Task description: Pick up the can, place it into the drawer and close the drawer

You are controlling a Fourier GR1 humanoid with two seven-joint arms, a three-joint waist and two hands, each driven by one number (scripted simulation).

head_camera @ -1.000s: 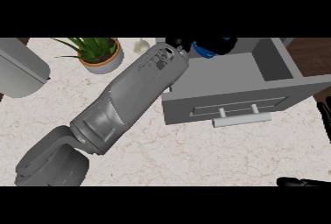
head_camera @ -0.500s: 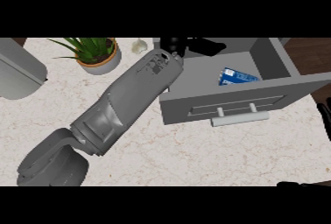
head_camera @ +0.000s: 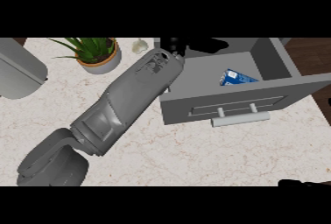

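**Mia:** Can (head_camera: 238,78) first. Where is it?

**Ben:** It is lying inside the drawer (head_camera: 304,83), near the front wall. It is blue and it leans a bit to one side. Nothing is touching it.

**Mia:** So the first part looks done?

**Ben:** I think so. The can is in. But the drawer is wide open, sticking out over the worktop (head_camera: 194,153). It has not been shut yet.

**Mia:** What is the left hand (head_camera: 173,44) doing?

**Ben:** The long grey arm goes up across the worktop to the back corner of the drawer. The black hand is up there, at the top edge. It holds nothing that I can see. I cannot tell if its fingers are straight or curled, because they are dark against a dark spot.

**Mia:** And the right hand (head_camera: 304,183)?

**Ben:** Just a little black bit shows at the bottom right corner. I cannot tell how it is either.

**Mia:** What is left?

**Ben:** I guess a hand has to come to the front of the drawer, by the pale handle (head_camera: 241,118), and push it in.

**Mia:** Anything else there?

**Ben:** A plant in a pot (head_camera: 97,54), well away on the left.
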